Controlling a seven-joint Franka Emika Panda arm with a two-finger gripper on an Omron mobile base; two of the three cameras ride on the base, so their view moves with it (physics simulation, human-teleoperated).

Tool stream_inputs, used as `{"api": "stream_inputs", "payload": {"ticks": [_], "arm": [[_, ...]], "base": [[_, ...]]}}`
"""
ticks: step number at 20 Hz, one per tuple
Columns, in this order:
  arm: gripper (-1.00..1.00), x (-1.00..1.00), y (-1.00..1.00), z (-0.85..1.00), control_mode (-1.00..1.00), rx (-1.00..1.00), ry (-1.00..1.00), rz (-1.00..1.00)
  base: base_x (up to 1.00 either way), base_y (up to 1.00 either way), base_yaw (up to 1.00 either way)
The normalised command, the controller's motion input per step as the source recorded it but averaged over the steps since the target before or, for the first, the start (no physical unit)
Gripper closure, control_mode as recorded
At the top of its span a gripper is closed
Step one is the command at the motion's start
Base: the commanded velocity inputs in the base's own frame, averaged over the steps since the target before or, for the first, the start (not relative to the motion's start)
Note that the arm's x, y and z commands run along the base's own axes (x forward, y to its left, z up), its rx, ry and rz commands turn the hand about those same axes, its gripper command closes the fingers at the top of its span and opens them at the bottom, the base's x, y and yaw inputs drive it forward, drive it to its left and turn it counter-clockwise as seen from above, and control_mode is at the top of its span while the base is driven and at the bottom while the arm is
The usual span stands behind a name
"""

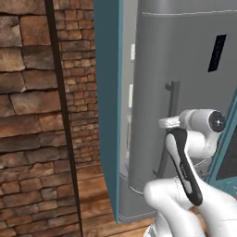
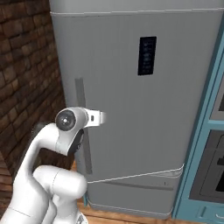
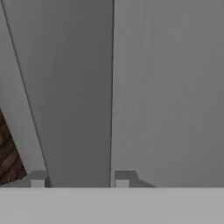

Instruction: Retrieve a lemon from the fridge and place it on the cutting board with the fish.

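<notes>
Our hand [image 3: 79,178] straddles the fridge [image 2: 144,109] handle [image 3: 74,87], fingers pinching it; door looks part-open in the left base view. We pull along hinge arc, w/ grip kept square.

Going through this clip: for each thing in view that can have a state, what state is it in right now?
fridge: door pulled ajar at its left edge.
fridge handle: upright, sitting between the gripper's fingertips.
gripper: jaws straddling the handle, one fingertip on each side.
display panel: dark.
</notes>
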Motion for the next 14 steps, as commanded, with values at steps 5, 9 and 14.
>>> {"api": "stream_inputs", "payload": {"ticks": [5,9,14], "arm": [[1.0,-1.0,-1.0,0.43,-1.0,-0.01,0.05,0.0],[1.0,-1.0,-1.0,0.44,-1.0,-0.09,0.11,0.0],[1.0,-1.0,-1.0,0.27,-1.0,-0.04,0.11,0.0]], "base": [[0.0,0.0,0.0],[0.0,0.0,0.0],[0.0,0.0,0.0]]}}
